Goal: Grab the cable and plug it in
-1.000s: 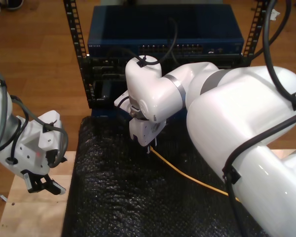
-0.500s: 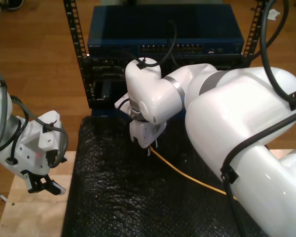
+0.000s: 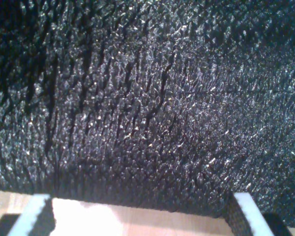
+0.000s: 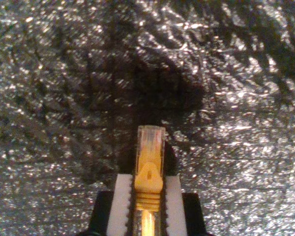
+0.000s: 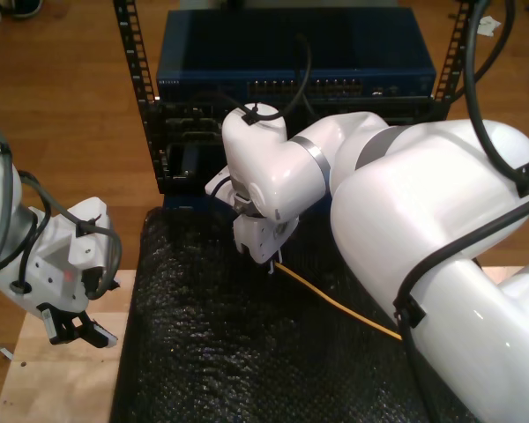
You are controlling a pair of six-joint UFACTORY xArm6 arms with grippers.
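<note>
The cable (image 5: 335,304) is a thin yellow-orange line running across the black mat (image 5: 203,352) from the exterior view's right. Its clear plug (image 4: 150,140) with a yellow boot sticks out between the white pads of my second gripper (image 4: 148,196), which is shut on it. In the exterior view my second gripper (image 5: 269,262) points down just over the mat's far part, in front of the rack. My first gripper (image 5: 75,330) hangs at the exterior view's left, over the mat's edge. Its fingertips (image 3: 34,211) stand wide apart in the first wrist view, with nothing between them.
A dark blue switch (image 5: 291,53) with a row of ports (image 5: 309,86) sits in a black rack behind the mat. A pale wooden board (image 5: 53,388) lies under the mat at the exterior view's lower left. The big white second arm (image 5: 441,229) covers the exterior view's right.
My second gripper has lifted a little and drifted toward the rack, drawing the cable along. The first arm has stayed put.
</note>
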